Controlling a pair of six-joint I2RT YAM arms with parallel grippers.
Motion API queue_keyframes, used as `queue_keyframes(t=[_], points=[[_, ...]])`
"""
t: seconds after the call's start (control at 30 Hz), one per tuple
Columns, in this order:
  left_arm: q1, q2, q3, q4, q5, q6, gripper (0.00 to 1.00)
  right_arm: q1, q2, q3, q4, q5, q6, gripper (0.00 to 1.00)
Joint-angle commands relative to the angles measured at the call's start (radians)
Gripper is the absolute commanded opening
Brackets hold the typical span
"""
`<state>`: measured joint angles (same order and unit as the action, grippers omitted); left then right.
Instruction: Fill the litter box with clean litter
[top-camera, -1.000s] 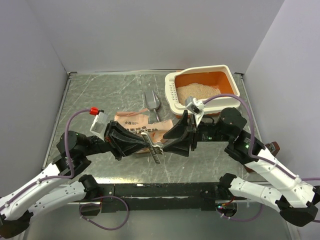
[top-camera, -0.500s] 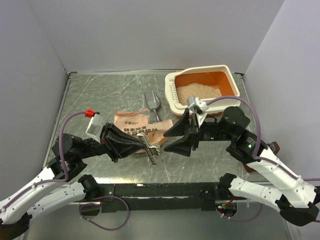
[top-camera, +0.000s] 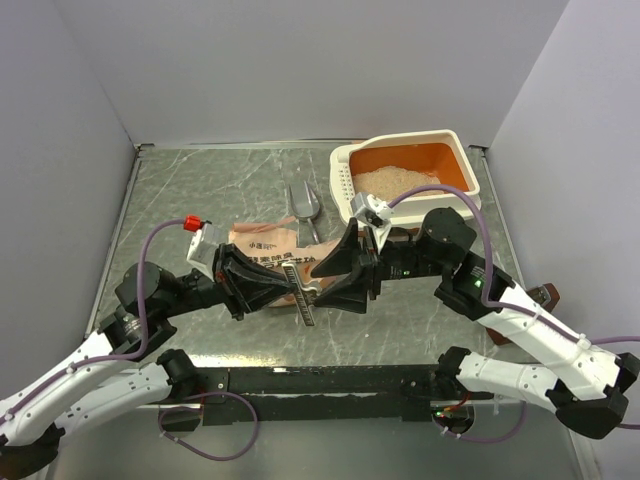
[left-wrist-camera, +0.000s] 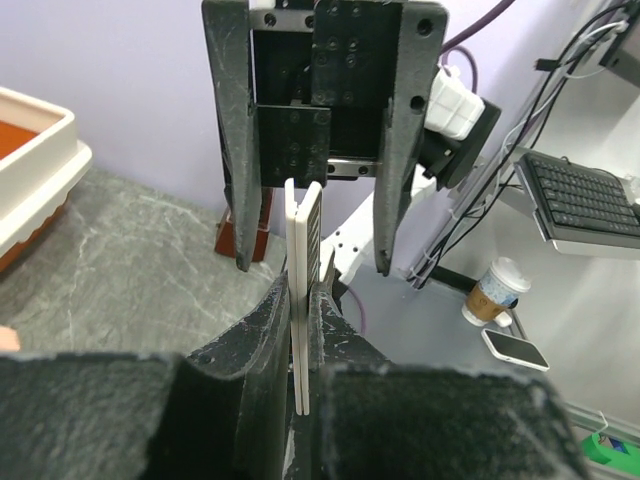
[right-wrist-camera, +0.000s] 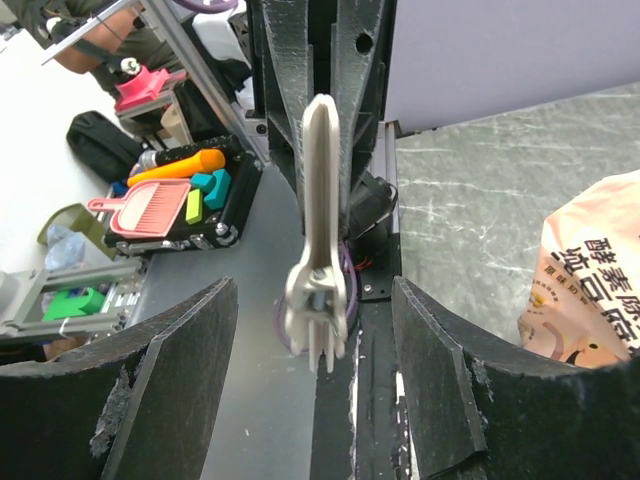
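**A:** While the left gripper (top-camera: 293, 288) pinches that white bag clip (left-wrist-camera: 303, 300), what is the right gripper (top-camera: 320, 287) doing?

**B:** It faces the left one with its jaws spread wide, one on either side of the clip's free end. In the wrist views I see a gap on both sides, so it is touching nothing. The left jaws are pressed flat against the clip's two strips, low on its length.

**A:** And the clean litter (top-camera: 395, 182)?

**B:** A pale heap of it lies in the litter box (top-camera: 462, 148) at the far right of the table (top-camera: 200, 190), towards the perforated end. Bare orange floor shows beyond it, so I'd judge the box only partly filled. The rest is presumably in the printed bag (top-camera: 262, 243), which lies flat between the arms, with the metal scoop (top-camera: 303, 205) just beyond it.

**A:** How will the litter handle?

**B:** It looks like fine, loose grain, so it can't be gripped directly. It should pour quickly and scatter if tipped carelessly. The bag looks like soft paper, and I'd expect it to sag and crease under its load. I'd take it by a side near the mouth and support the bottom corner with the other arm. The box looks like stiff plastic, so its rim would give a firm hold.
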<state>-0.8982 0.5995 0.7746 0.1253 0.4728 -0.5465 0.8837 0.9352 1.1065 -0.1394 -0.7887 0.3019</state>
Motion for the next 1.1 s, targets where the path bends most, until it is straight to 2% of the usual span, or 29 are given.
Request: queue_keyframes(t=[0.0,0.33,0.43,0.47,0.5,0.53,0.57,0.6,0.63,0.67,0.73,0.8,0.83,0.97,1.07], points=[[-0.001,0.006,0.055,-0.012,-0.030,0.019,0.01,0.018,0.010,0.021,0.067,-0.017,0.000,0.70],[0.001,-0.004,0.074,-0.042,-0.040,0.033,0.01,0.041,0.020,0.007,0.044,0.000,-0.017,0.68],[-0.001,-0.004,0.072,-0.038,-0.037,0.030,0.01,0.043,0.022,0.007,0.044,0.000,-0.015,0.64],[0.001,-0.001,0.072,-0.032,-0.036,0.026,0.01,0.043,0.028,0.009,0.043,0.000,-0.018,0.52],[0.001,-0.001,0.072,-0.029,-0.034,0.025,0.01,0.046,0.034,0.018,0.038,-0.004,-0.023,0.33],[-0.001,-0.001,0.071,-0.026,-0.030,0.023,0.01,0.049,0.042,0.029,-0.004,0.006,-0.029,0.09],[0.001,0.002,0.069,-0.020,-0.026,0.020,0.09,0.055,0.053,0.039,-0.014,0.052,-0.052,0.00],[-0.001,0.000,0.068,-0.015,-0.023,0.020,0.21,0.058,0.053,0.036,-0.015,0.061,-0.064,0.00],[0.001,0.000,0.063,-0.012,-0.023,0.019,0.36,0.066,0.048,0.032,-0.014,0.087,-0.066,0.00],[-0.001,-0.007,0.061,-0.015,-0.029,0.020,0.58,0.069,0.034,0.024,0.006,0.104,-0.064,0.00],[-0.001,-0.018,0.055,-0.029,-0.036,0.033,0.86,0.067,0.021,0.009,0.018,0.117,-0.064,0.00],[-0.001,-0.041,0.051,-0.044,-0.056,0.039,0.92,0.069,0.013,0.015,-0.002,0.121,-0.073,0.00],[-0.001,-0.044,0.054,-0.053,-0.060,0.046,0.99,0.067,0.014,0.016,-0.006,0.131,-0.078,0.00],[-0.001,-0.049,0.072,-0.119,-0.085,0.083,0.99,0.067,0.001,0.022,-0.025,0.170,-0.086,0.00],[-0.001,-0.043,0.092,-0.212,-0.138,0.137,0.99,0.066,-0.010,0.061,-0.116,0.279,-0.125,0.00]])
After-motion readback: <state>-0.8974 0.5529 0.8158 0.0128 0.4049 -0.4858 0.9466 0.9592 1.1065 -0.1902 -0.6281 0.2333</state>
